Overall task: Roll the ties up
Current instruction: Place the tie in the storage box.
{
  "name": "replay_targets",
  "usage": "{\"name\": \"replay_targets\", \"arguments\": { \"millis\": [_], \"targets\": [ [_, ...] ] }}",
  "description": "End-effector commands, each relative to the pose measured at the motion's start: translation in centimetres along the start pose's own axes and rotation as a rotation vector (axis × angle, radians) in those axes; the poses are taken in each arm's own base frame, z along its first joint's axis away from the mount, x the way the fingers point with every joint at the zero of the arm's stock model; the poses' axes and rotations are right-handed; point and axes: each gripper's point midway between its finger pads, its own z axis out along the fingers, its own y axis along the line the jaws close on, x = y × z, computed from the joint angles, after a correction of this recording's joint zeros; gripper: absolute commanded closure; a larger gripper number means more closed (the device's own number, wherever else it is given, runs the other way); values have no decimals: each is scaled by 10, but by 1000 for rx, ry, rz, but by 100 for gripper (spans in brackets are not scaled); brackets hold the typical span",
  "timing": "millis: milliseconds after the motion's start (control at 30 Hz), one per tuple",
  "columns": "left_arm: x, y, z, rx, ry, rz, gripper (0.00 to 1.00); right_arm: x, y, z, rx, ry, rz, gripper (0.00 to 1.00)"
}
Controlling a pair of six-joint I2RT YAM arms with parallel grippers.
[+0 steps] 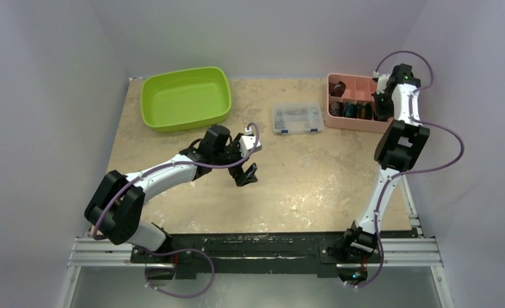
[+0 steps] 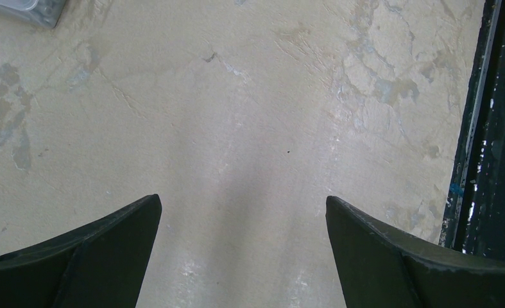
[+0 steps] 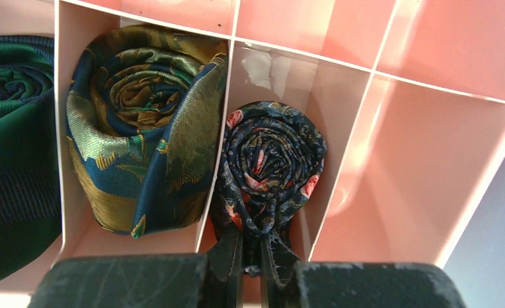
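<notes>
From above, the left gripper (image 1: 245, 174) hangs spread over the table (image 1: 301, 186), while the right gripper (image 1: 382, 106) reaches into the pink divided box (image 1: 339, 119), its fingertips hidden under its own wrist. The left wrist view shows only table between the wide-apart fingers. In the right wrist view the fingers are pressed together on the near edge of the black floral rolled tie (image 3: 272, 160), seated in the compartment straight ahead with a blue-and-gold coil (image 3: 144, 128) to its left. Stowing looks nearly done, so next probably comes letting go and lifting out without unrolling it, though how much fabric is caught is hidden.
</notes>
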Motion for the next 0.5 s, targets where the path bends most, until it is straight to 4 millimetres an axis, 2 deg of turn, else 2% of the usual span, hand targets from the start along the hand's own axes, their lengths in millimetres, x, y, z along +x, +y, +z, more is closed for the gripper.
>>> {"name": "replay_targets", "arguments": {
  "millis": [0,67,167,400,467],
  "targets": [
    [-8,4,-1,-14,-35,-4,0,52,5,-37,-18,163,-10,100],
    [-8,3,-1,-12,-35,-8,0,63,5,-44,-19,190,-8,100],
    [-7,1,-1,-2,-37,-14,0,65,2,-48,-27,194,13,100],
    [-8,0,1,13,-31,-15,0,54,10,-27,-107,202,53,100],
    [-7,0,1,12,-23,-15,0,49,10,-23,-111,184,55,93]
  ]
}}
